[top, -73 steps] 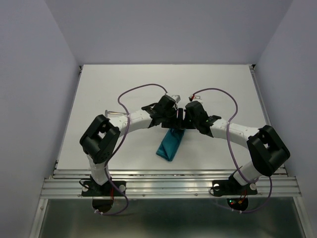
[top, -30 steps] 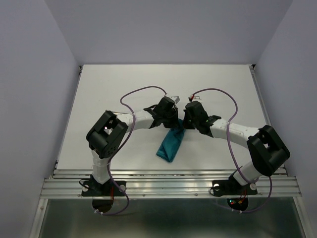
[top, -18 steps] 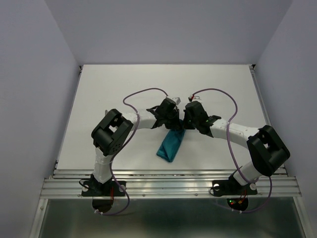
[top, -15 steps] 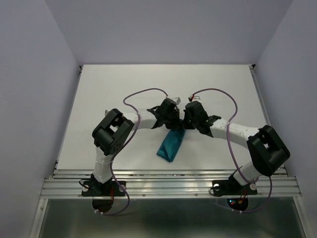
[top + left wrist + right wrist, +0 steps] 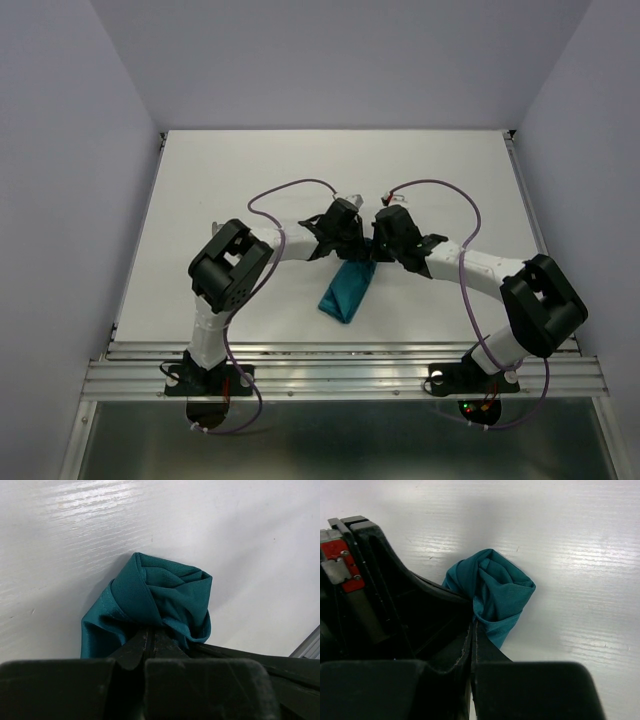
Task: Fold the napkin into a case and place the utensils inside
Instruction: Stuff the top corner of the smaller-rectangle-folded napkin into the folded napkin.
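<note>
Top external view: shows the napkin point(image 5: 345, 293) as a narrow teal bundle on the white table point(image 5: 250, 180). Lies slantwise, narrower at its far end and broad and blunt at its near end, that end close to the table's near edge. Meets both arms at the far end: left arm point(image 5: 290, 245) reaching in from the napkin's left, right arm point(image 5: 450, 262) from the napkin's right. Puts the two black wrist heads close together just over the cloth.

Left jaws: pressed together, no gap between the fingers point(image 5: 135, 647). Pinch a fold at the end of the napkin point(image 5: 155, 595); grip cloth only. Left wrist view: looks at the bundle end-on, layers wrapped round each other into a loose roll, one smooth band crossing the top and bunched folds to its right.

Right jaws: likewise shut tight, fingers point(image 5: 485, 652) flat against each other. Nip the lower edge of the napkin point(image 5: 495, 592) where the roll reaches them. Right wrist view: gives the same rolled end, with the left arm's black head, a red part on it, right against the napkin's left side.

Case: napkin folded into a long pocket shape. Cannot tell what lies inside; folds hide the interior in all three views.
</note>
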Action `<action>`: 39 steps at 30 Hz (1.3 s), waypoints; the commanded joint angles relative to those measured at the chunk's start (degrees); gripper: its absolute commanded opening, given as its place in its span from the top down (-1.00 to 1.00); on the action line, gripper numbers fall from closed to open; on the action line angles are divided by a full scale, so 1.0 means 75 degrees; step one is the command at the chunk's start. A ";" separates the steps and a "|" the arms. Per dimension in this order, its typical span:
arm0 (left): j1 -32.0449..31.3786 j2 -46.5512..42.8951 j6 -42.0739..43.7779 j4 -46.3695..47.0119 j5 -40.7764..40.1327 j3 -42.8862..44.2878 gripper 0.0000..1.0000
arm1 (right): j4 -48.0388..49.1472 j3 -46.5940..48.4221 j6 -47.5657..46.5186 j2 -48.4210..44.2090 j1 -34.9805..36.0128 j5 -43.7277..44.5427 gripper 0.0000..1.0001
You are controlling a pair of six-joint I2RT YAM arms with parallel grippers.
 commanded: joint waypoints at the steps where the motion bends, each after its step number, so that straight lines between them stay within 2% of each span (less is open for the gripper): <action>1: -0.0018 -0.0952 -0.0064 0.0130 -0.0406 -0.0432 1.00 | 0.0214 -0.0114 0.0079 -0.0248 0.0080 0.0050 0.99; 4: -0.0007 -0.1445 -0.0064 0.0259 -0.0265 -0.0632 1.00 | 0.0191 -0.0149 0.0079 -0.0236 0.0080 0.0156 0.99; 12: -0.0007 -0.1857 0.0147 0.0236 0.0075 -0.1066 1.00 | 0.0156 -0.0149 0.0056 -0.0295 0.0080 0.0179 0.99; 25: -0.0007 -0.1389 0.0217 0.0201 -0.0136 -0.0996 1.00 | 0.0085 -0.0056 0.0021 -0.0365 0.0080 0.0144 0.99; 39: -0.0007 -0.0158 -0.0111 0.0834 0.0567 -0.0211 1.00 | 0.0027 -0.0009 -0.0003 -0.0389 0.0080 0.0027 0.99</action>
